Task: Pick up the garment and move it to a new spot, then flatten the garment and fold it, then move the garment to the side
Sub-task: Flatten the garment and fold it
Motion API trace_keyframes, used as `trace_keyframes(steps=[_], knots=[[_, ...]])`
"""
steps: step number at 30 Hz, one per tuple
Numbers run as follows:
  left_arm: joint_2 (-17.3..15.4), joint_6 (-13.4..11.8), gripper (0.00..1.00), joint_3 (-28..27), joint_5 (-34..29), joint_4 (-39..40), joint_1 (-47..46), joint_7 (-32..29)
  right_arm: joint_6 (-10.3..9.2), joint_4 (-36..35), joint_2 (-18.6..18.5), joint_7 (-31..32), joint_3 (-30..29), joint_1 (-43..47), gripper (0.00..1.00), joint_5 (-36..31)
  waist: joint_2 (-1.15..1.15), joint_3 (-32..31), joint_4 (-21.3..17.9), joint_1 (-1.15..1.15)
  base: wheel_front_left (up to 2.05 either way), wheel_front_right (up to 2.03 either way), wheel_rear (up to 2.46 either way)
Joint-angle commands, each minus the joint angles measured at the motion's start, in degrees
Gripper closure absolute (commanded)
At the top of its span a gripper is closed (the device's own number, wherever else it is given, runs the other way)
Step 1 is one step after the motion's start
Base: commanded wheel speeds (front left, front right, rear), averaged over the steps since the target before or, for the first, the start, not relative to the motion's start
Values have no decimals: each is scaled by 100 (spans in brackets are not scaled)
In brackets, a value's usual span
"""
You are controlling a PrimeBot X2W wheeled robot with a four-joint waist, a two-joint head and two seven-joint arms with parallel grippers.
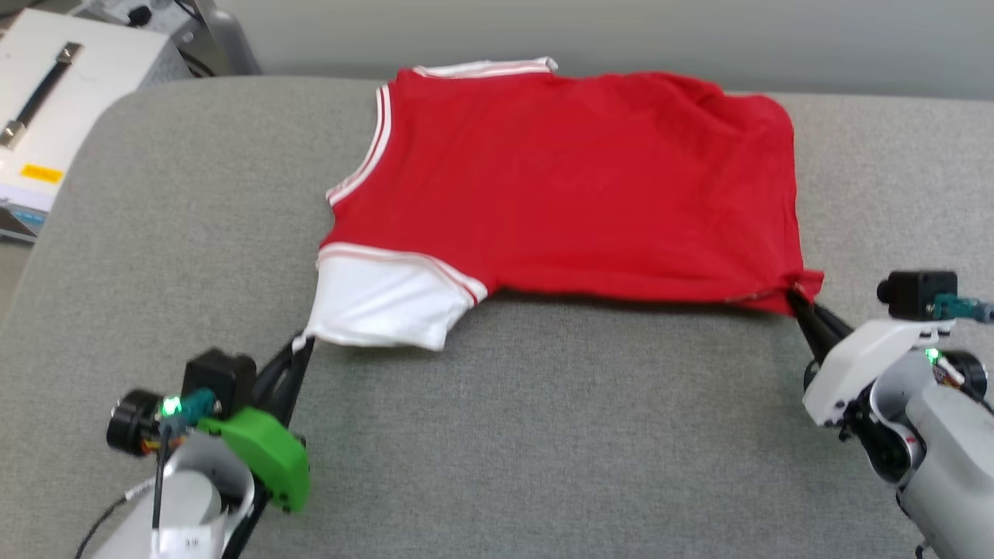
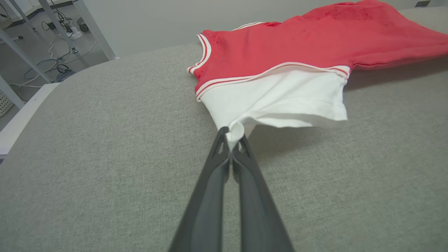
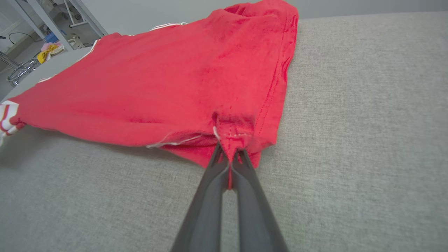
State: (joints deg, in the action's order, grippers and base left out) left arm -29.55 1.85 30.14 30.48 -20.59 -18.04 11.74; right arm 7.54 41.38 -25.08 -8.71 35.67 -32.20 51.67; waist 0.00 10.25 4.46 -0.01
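At the tip of our left tool (image 2: 231,138), the white sleeve (image 2: 280,98) of the red shirt (image 1: 575,186) is pinched by its lower edge, both fingers pressed together on the cloth. Our right tool (image 3: 229,154) is clamped the same way on the near hem corner (image 3: 234,129), with red fabric bunched between its fingers. Ahead of both tools and between them, the shirt lies spread on the grey desk (image 1: 543,435). Its far side is rumpled at the right, and its near edge seems lifted a little where we hold it, judging by the shadow beneath.

We judge this to be the flattening step. To do it well, we should draw the two tools apart evenly, so the near edge goes taut without dragging the far side askew. Then we pull gently toward ourselves and lower both ends together. The sleeve hold is thin, just a fold of edge, and could slip under a sharp tug, so slow tension is wiser. Wrinkles beyond the right tool, at the far corner, need smoothing before any fold.
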Motion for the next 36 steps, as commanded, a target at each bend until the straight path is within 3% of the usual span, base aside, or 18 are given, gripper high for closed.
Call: trace_keyframes(steps=[1,17,30,36], knots=[[-98,-44,100,44,22,89,248,-46,-5,-19,-35,38,18,176,100,120,0,-387,85,1,0,0,0],[-699,-316,100,236,393,1321,1997,-622,-5,-700,-383,325,23,1646,100,1159,0,-1211,226,1,0,0,0],[-1208,64,100,555,936,2132,2893,-1282,-5,-1608,-936,1111,-210,3022,100,1764,0,-1624,239,1,0,0,0],[-1390,47,100,523,1012,2376,3007,-1368,-5,-2052,-1032,1395,-467,3484,100,1745,0,-1598,211,1,0,0,0]])
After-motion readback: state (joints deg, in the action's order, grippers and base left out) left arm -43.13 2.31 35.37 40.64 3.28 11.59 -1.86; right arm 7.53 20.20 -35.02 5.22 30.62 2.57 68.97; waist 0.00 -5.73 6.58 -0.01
